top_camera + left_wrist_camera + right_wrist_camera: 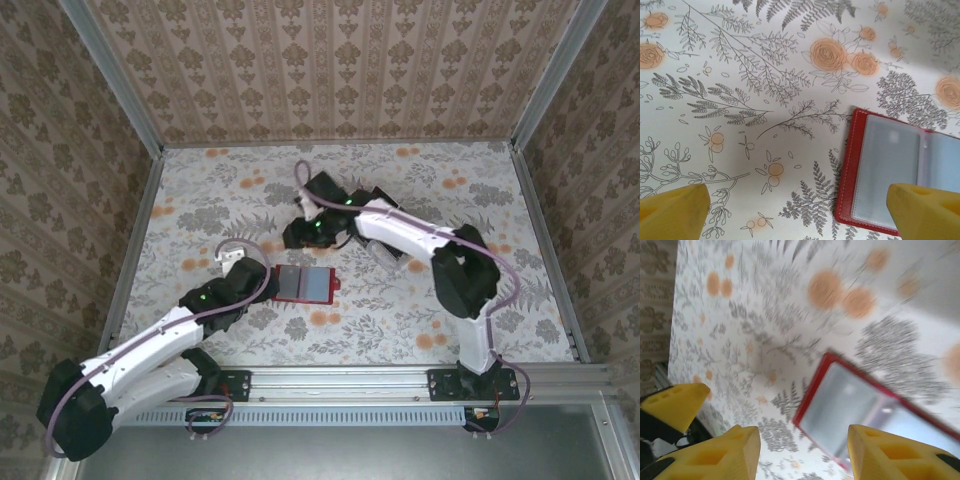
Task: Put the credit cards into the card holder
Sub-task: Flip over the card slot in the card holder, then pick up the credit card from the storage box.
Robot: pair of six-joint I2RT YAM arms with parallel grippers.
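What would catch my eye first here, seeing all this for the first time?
The open red card holder stands out most, lying flat near the middle of the flower-patterned table with its greyish inside facing up. Two black-and-white arms bend in toward it. The left gripper hangs open at its left edge, its yellow fingers spread wide. The right gripper is open too, on its far side.
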